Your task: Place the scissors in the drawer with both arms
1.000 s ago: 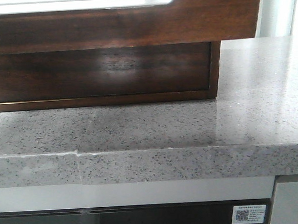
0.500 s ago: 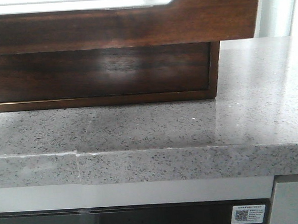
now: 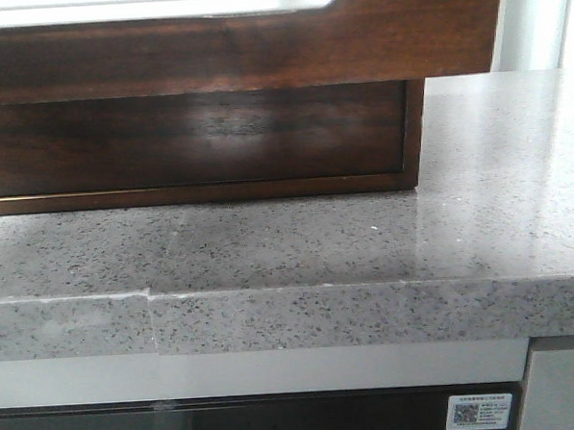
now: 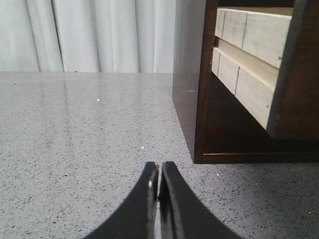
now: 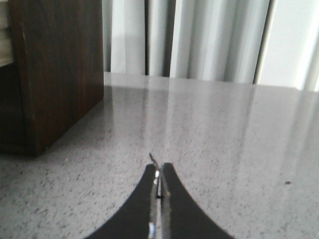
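Scissors are nowhere to be seen in any of the three views, so their place cannot be told. As a guess, they would be light, stiff and slick on the blades, best taken at the handle loops or across the shut blades near the pivot.

The drawer (image 3: 259, 43) stands pulled out toward the front edge of the counter (image 3: 499, 213), its glossy dark front overhanging the stone with the white rounded area along its top cut off by the picture's upper border. It should slide easily on its runners (the front is smooth and offers little purchase, so the top rim is the likely place to hold). In the left wrist view its pale wooden side (image 4: 249, 55) shows inside the dark cabinet (image 4: 192, 89), which sits on the counter toward the front edge.

The left gripper (image 4: 159, 172) hangs low over the stone with its fingers pressed together and nothing between them. The right gripper (image 5: 158, 172) is likewise closed; a thin pale sliver shows at its tips, too small to name, so whether it pinches anything I cannot tell.

Hidden: the drawer's inside, both arms in the front view, and the counter's far corners. The lower cabinet front (image 3: 196, 138) shows only reflections and a white label.
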Action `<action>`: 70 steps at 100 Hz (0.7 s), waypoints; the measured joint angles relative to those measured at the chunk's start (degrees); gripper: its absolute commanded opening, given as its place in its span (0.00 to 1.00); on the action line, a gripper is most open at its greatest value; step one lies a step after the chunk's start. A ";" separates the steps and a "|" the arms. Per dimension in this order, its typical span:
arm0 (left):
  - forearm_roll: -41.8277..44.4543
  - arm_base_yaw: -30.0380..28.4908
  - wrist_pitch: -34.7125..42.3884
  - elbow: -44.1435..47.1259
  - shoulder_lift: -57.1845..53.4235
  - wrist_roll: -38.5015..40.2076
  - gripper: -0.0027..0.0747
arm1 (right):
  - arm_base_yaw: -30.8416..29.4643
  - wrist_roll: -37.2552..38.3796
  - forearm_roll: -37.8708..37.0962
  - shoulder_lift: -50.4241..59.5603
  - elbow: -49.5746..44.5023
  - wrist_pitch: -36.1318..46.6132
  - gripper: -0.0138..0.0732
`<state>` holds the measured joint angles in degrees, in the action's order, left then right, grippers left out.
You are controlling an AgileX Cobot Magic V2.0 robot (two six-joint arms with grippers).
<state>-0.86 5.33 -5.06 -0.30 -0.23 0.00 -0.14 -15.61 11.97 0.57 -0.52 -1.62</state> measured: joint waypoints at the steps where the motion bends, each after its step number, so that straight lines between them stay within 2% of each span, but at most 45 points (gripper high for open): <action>1: 0.00 0.00 0.00 0.00 0.00 0.00 0.01 | 0.00 0.96 -0.93 0.00 0.00 0.28 0.08; 11: 0.00 0.00 0.00 0.00 0.00 0.00 0.01 | 0.00 9.58 -8.98 0.00 0.00 1.93 0.08; 20: 0.00 0.00 0.00 0.00 0.00 0.00 0.01 | 0.00 13.27 -11.97 0.00 0.00 1.62 0.08; 70: 0.00 0.00 0.00 0.00 0.00 0.00 0.01 | 0.00 15.21 -13.74 0.00 0.00 -1.13 0.08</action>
<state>-0.86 5.33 -5.06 -0.30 -0.23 0.00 -0.14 -0.40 -1.77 0.57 -0.52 -2.75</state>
